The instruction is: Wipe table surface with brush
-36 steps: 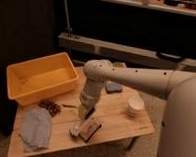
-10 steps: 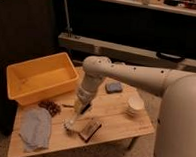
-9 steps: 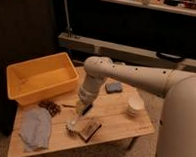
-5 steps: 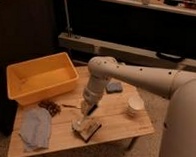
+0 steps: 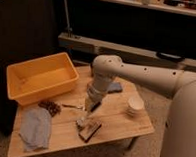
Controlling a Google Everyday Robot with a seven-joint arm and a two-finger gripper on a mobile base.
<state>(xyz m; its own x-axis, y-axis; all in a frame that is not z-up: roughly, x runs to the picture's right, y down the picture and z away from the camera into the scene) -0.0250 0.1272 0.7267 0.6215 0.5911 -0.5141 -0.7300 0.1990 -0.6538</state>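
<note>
Brush head down on worktop, mid-wipe.
Near edge: wooden block brush point(image 5: 91, 130); just behind it the brush point(image 5: 87, 115) runs steeply up into the gripper point(image 5: 93, 104), head directly below on worktop point(image 5: 116, 119). Gripper opening: shut. Yellow tub point(image 5: 40, 79) far-left.

table surface point(image 5: 116, 116) | carries: yellow tub point(image 5: 41, 79), grey cloth point(image 5: 34, 129), wooden block brush point(image 5: 90, 129), white cup point(image 5: 135, 106) | hand point(image 5: 91, 106) above centre
</note>
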